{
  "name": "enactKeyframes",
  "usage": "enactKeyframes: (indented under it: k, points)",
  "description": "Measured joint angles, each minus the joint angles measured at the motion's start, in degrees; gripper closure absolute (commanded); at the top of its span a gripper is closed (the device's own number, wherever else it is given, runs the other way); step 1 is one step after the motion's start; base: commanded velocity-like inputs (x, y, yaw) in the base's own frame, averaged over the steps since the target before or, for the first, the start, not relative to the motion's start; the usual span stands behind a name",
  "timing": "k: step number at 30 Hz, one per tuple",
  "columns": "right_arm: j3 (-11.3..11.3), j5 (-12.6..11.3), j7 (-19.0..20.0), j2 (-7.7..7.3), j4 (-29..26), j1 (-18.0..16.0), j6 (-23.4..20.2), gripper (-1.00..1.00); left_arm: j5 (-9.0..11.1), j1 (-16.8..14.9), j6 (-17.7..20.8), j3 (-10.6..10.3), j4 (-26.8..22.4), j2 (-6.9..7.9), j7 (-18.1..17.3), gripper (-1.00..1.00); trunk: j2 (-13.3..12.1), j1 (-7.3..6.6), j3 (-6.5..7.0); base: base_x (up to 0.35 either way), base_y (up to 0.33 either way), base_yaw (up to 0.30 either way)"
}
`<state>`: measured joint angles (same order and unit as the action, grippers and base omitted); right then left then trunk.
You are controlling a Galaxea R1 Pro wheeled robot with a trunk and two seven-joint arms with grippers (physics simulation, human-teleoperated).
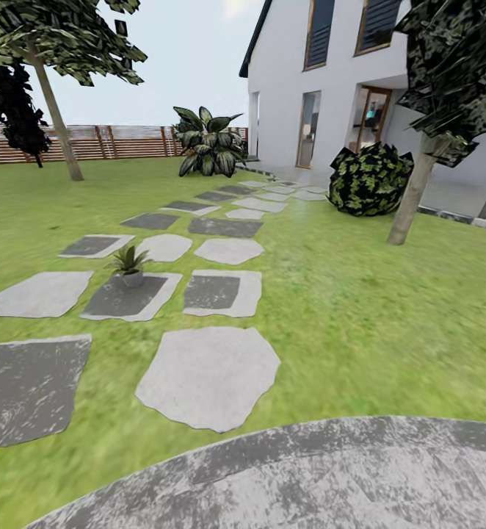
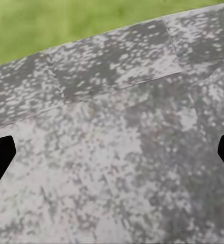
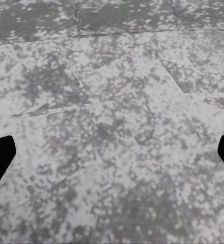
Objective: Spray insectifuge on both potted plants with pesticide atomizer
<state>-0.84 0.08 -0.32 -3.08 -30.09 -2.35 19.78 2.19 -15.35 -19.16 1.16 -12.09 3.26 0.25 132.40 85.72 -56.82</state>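
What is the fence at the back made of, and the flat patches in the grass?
The fence looks like brown wood: thin horizontal slats between upright posts, matte. The stepping stones look like rough grey stone, some pale and some dark, with speckled surfaces and uneven edges. The round patio shows the same mottled grey, so probably stone or concrete paving.

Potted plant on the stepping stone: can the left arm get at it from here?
Probably not. The potted plant sits well ahead on a stepping stone, across grass, while the left wrist view shows the left fingers over the grey patio, holding nothing. The base likely has to drive closer.
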Motion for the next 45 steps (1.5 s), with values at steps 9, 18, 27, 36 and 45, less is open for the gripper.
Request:
enactKeyframes:
  k: [9, 18, 27, 36, 45]
  points:
    - [0.00, 0.00, 0.02, 0.00, 0.00, 0.00, 0.00, -1.00, -0.02, 0.00, 0.00, 0.00, 0.00, 0.00, -0.01, -1.00, 0.00, 0.00, 0.00, 0.339, 0.000, 0.000]
    - [0.00, 0.00, 0.00, 0.00, 0.00, 0.00, 0.00, -1.00, -0.02, 0.03, 0.00, 0.00, 0.00, 0.00, 0.00, -1.00, 0.00, 0.00, 0.00, 0.339, 0.000, 0.000]
    - [0.00, 0.00, 0.01, 0.00, 0.00, 0.00, 0.00, -1.00, -0.01, 0.09, 0.00, 0.00, 0.00, 0.00, 0.03, -1.00, 0.00, 0.00, 0.00, 0.339, 0.000, 0.000]
    - [0.00, 0.00, 0.00, 0.00, 0.00, 0.00, 0.00, -1.00, -0.01, 0.09, 0.00, 0.00, 0.00, 0.00, 0.04, -1.00, 0.00, 0.00, 0.00, 0.339, 0.000, 0.000]
    - [0.00, 0.00, 0.02, 0.00, 0.00, 0.00, 0.00, -1.00, -0.01, 0.09, 0.00, 0.00, 0.00, 0.00, 0.02, -1.00, 0.00, 0.00, 0.00, 0.339, 0.000, 0.000]
